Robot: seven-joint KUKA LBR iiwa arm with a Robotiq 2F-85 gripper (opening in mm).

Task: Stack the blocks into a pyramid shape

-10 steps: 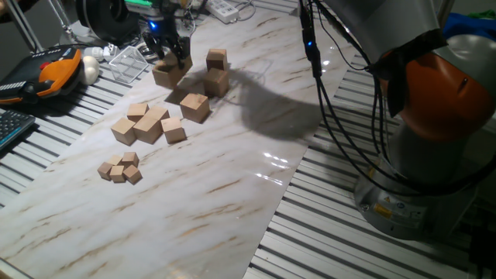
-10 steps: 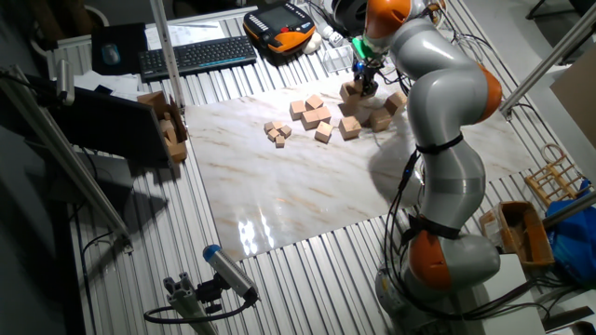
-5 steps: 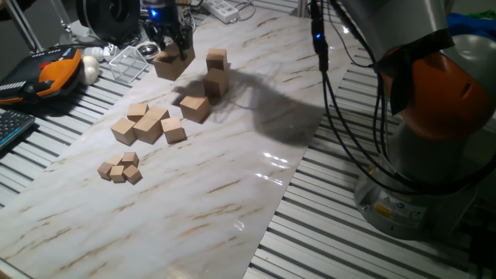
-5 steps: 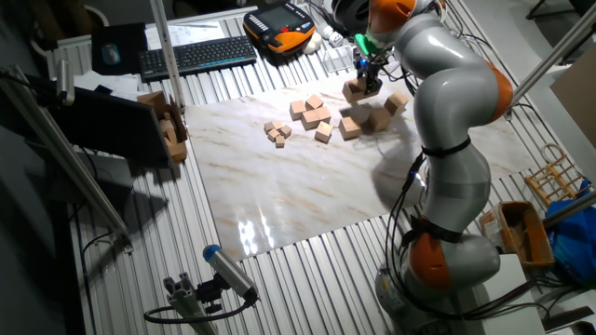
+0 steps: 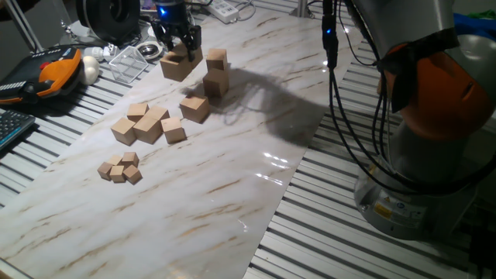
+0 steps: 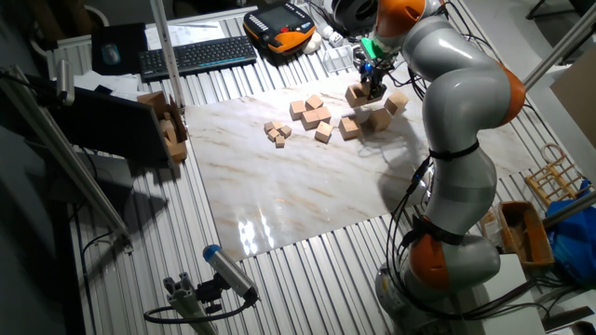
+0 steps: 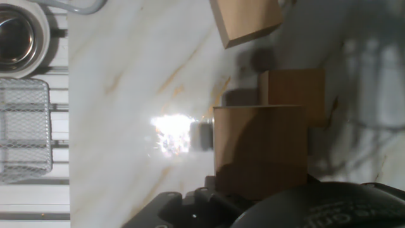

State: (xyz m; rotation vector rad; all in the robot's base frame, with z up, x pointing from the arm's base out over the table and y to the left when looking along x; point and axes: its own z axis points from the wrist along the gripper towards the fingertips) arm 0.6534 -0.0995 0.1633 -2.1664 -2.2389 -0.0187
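A marble-patterned board [image 6: 279,186] lies on a slatted metal table [image 6: 307,279]. Beyond the board sit a keyboard [image 6: 197,56], an orange handset [image 6: 279,26] and a wire basket [image 5: 124,62].

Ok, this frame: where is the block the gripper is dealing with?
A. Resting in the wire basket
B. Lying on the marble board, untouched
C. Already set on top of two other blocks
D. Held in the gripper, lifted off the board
D: the gripper is closed on a block that hangs above the marble board, beside two separate blocks.
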